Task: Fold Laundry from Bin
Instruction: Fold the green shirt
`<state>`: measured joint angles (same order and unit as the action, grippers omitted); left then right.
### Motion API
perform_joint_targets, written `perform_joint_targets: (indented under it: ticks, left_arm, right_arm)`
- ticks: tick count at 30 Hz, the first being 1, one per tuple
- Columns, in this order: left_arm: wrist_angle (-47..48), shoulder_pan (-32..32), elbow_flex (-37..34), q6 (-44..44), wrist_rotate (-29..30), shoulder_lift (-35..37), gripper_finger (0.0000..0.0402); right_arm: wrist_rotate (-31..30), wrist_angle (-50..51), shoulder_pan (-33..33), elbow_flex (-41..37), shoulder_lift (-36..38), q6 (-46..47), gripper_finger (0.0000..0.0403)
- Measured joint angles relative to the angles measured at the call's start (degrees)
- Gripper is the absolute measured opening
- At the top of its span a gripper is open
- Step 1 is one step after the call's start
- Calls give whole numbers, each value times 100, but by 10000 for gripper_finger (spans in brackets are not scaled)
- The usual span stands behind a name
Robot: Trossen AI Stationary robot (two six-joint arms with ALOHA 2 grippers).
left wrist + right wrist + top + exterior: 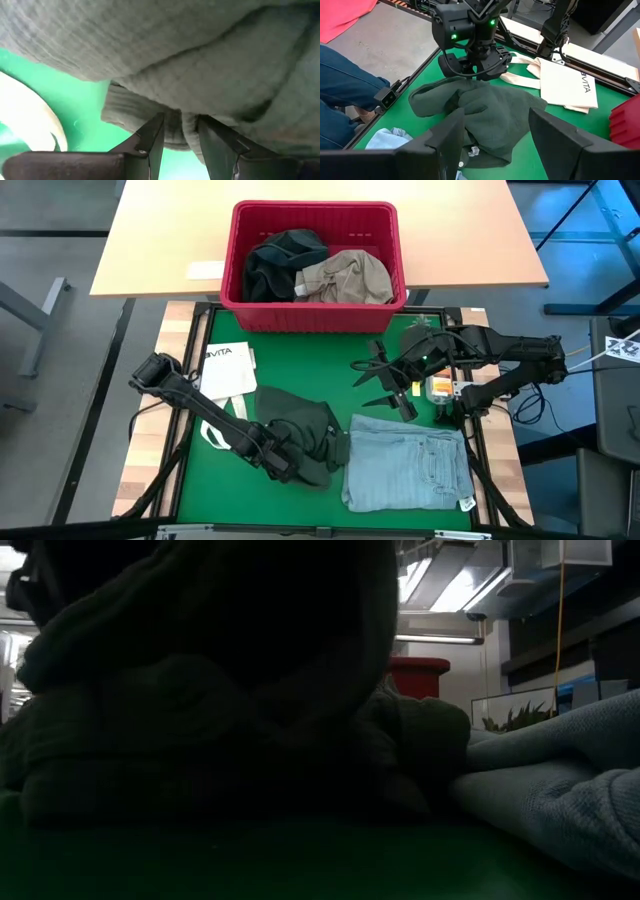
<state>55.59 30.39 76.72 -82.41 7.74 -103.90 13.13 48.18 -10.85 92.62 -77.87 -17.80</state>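
A dark green garment (305,420) lies bunched on the green mat (200,480); it also fills the low view (220,690). My left gripper (290,465) stands over the garment's near edge, pointing down and open at its cloth (180,120). Folded light blue jeans (405,470) lie flat to the garment's right. The red bin (315,265) stands at the far side with a dark piece (280,265) and a khaki piece (345,278) inside. My right gripper (360,383) hangs open above the mat, right of the garment, with nothing between its fingers (495,130). My left gripper has its two fingers apart at a raised ridge of the dark green garment (175,132), near the garment's near edge. The fingers come from above, pointing down. The cloth is gathered in thick folds; how many layers I cannot tell. The garment lies on the mat.
A white tote bag (228,370) with loop handles lies on the mat's left part, close to the left arm. A person's leg in blue jeans (345,90) shows beside the table. Bare mat lies between the bin and the garment.
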Motion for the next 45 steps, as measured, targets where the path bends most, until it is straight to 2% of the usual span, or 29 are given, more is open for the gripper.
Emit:
perform_joint_targets:
  ticks: [5,10,12,21,26,29,36,45]
  left_arm:
    - [-220,0,-43,254,34,0,98]
    - [-890,-2,-43,824,35,0,26]
    - [-1033,-2,-43,980,35,14,8]
    - [-1291,-201,38,1570,190,648,1]
    - [-1548,-543,351,2278,583,1112,1]
    - [-2191,-844,509,2962,675,1283,1]
    - [-3191,-1575,918,4547,616,1322,0]
    - [-3623,-2416,1063,5312,591,1320,0]
  right_arm:
    - [0,-2,0,0,0,0,221]
    - [0,-2,0,0,0,0,221]
    - [0,-2,0,0,0,0,221]
    - [0,0,0,-2,0,0,221]
    - [31,4,0,-2,0,0,221]
    - [269,5,1,-2,-2,6,221]
    - [799,25,2,-2,0,354,221]
    - [838,220,2,-96,0,1038,221]
